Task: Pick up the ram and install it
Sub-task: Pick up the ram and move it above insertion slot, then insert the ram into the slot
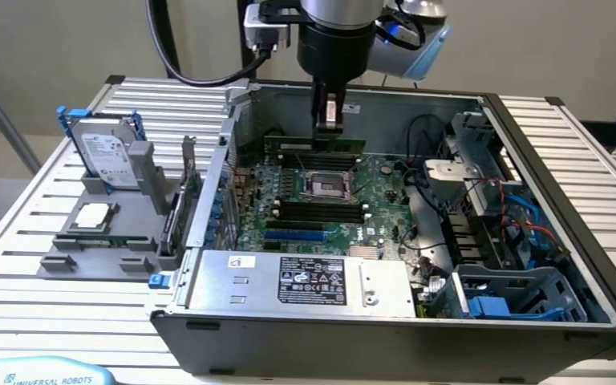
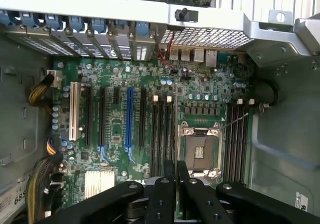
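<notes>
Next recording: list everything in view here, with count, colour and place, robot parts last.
thin long green circuit-board ram stick: one, green, clamped level in the gripper above the motherboard's far end
open metal computer case: one, dark grey, on the table
motherboard: one, green, on the case floor
processor socket: one, silver-framed, mid-motherboard
box-shaped power supply: one, silver, at the case's near wall
box-shaped hard drive with blue rails: one, silver, upright in the holder
small square processor chip: one, silver, flat on the holder
plastic holder: one, grey, the exterior view's left
slatted metal table: one, silver
gripper: one, black, shut on the ram stick
</notes>
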`<state>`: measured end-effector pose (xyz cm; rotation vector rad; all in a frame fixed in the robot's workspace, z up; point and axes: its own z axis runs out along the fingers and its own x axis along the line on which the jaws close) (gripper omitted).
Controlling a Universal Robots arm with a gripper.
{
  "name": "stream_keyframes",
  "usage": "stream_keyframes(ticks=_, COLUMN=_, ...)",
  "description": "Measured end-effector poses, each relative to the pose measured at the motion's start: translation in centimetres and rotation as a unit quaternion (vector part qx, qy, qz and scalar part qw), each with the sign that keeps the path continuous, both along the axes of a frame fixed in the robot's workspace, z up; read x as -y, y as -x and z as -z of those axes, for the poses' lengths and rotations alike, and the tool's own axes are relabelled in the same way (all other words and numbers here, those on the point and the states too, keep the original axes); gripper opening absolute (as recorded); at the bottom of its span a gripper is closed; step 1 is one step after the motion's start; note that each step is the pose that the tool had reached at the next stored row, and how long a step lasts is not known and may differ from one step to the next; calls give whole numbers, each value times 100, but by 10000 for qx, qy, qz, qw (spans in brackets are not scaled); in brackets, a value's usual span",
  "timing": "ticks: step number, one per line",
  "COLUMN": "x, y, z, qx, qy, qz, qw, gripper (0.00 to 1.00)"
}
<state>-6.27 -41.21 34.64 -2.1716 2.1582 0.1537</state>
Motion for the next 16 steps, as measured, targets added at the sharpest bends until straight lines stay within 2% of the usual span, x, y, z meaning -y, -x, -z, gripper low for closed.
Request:
stream_keyframes(ticks=4, x=-14, y=-14, z=40, qx=-1, qy=13, qz=112, qw=9999, gripper=13)
stream_keyframes(ticks=16, x=-15, y=-19, z=40, qx=-4, qy=13, qz=115, qw=9999, gripper=13)
